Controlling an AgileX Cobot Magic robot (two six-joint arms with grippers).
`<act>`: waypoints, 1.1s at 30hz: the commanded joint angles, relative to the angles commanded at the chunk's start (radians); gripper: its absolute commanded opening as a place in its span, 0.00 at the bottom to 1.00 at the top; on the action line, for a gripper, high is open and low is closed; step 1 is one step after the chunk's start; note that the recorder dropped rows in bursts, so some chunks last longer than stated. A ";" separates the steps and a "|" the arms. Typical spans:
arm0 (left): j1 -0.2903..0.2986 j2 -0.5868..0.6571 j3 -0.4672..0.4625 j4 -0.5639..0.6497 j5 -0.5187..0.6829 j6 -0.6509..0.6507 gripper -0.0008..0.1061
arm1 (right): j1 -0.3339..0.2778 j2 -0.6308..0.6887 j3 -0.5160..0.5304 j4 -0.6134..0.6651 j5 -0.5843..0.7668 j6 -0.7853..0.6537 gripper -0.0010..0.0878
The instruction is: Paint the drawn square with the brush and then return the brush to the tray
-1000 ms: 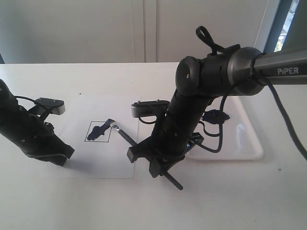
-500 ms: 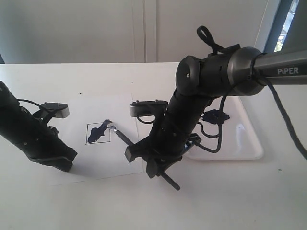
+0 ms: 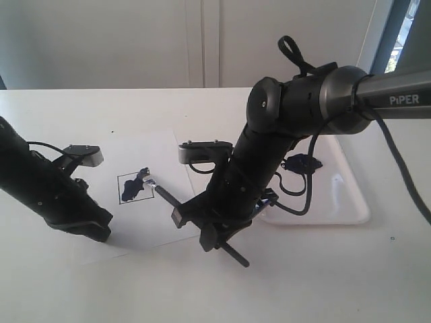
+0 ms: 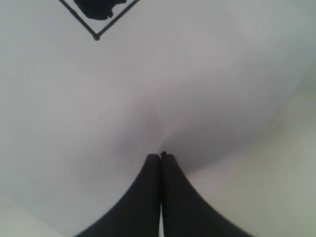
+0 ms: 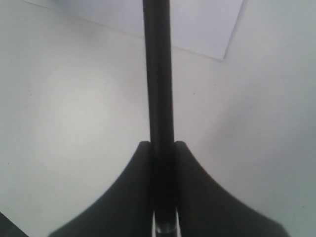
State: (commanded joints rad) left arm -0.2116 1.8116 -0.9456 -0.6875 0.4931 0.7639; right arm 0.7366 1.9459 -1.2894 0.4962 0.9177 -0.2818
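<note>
Brush handle sits pinched in the right gripper (image 3: 210, 233) in the exterior view, the jaws pressed against the black shaft at about mid-length. The brush (image 3: 168, 196) slants across the paper sheet (image 3: 176, 155). Its tail pokes out past the gripper toward the near edge of the table (image 3: 337, 282). Its silver ferrule and dark head reach out from the gripper to the right edge of the drawn square (image 3: 133, 188), which carries a dark blue-black smear. Whether the bristles touch the paper cannot be told. The tray (image 3: 357, 210) lies well apart on the right, partly behind the right arm. The left gripper (image 3: 100, 231) rests low on the near left part of the sheet, near the square but clear of it.

Left wrist view: the left gripper (image 4: 161, 157) has its two black jaws pressed together with nothing between them, their tips down on the paper sheet (image 4: 148, 89). One corner of the drawn square (image 4: 98, 25) shows well ahead of the tips, with the dark smear inside it.

Right wrist view: the right gripper (image 5: 162, 148) clamps the brush (image 5: 158, 74), whose black handle runs straight out between the jaws, above the table (image 5: 74, 123). It runs toward a corner of the paper sheet (image 5: 197, 22). The brush head lies outside this picture.
</note>
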 joint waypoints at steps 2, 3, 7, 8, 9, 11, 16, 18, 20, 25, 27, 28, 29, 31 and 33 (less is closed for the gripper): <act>0.000 -0.025 0.000 0.000 -0.038 0.000 0.01 | 0.000 0.000 0.000 0.000 0.000 0.000 0.01; 0.000 -0.041 -0.005 0.000 -0.066 0.000 0.01 | 0.000 0.000 0.000 0.000 0.002 0.000 0.01; 0.000 -0.087 -0.044 0.010 -0.189 0.000 0.01 | 0.000 0.000 0.000 -0.002 0.007 0.000 0.01; 0.000 -0.089 -0.063 0.018 -0.207 0.000 0.01 | 0.000 0.000 0.000 -0.002 0.009 0.000 0.01; 0.000 -0.089 -0.084 0.020 -0.214 0.000 0.01 | 0.000 0.000 0.000 -0.002 0.011 0.000 0.01; 0.000 -0.078 -0.123 0.023 -0.219 0.018 0.01 | 0.000 0.000 0.000 -0.002 0.016 0.000 0.01; 0.000 -0.008 -0.175 0.040 -0.224 0.018 0.01 | 0.000 0.000 0.000 -0.002 0.022 0.000 0.01; 0.000 0.028 -0.189 0.040 -0.238 0.018 0.01 | 0.000 0.000 0.000 -0.002 0.022 0.000 0.01; 0.002 0.058 -0.213 0.042 -0.238 0.018 0.01 | 0.000 0.000 0.000 0.000 0.025 0.000 0.01; 0.039 0.121 -0.281 0.061 -0.243 -0.009 0.01 | 0.000 0.000 0.000 0.000 0.026 0.000 0.01; 0.061 0.141 -0.305 0.066 -0.233 -0.009 0.01 | 0.000 0.000 0.000 0.000 0.030 0.000 0.01; 0.072 0.152 -0.313 0.074 -0.228 -0.006 0.01 | 0.000 0.000 0.000 0.000 0.030 0.000 0.01; 0.082 0.160 -0.322 0.083 -0.223 -0.006 0.01 | 0.000 0.000 0.000 0.000 0.030 0.000 0.01; 0.103 0.184 -0.330 0.089 -0.199 -0.008 0.01 | 0.000 0.000 0.000 0.000 0.030 0.000 0.01; 0.122 0.207 -0.333 0.092 -0.151 -0.008 0.01 | 0.000 0.000 0.000 0.000 0.030 0.000 0.01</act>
State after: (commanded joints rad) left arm -0.0901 2.0186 -1.2790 -0.5958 0.3421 0.7558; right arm 0.7366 1.9459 -1.2894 0.4963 0.9482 -0.2818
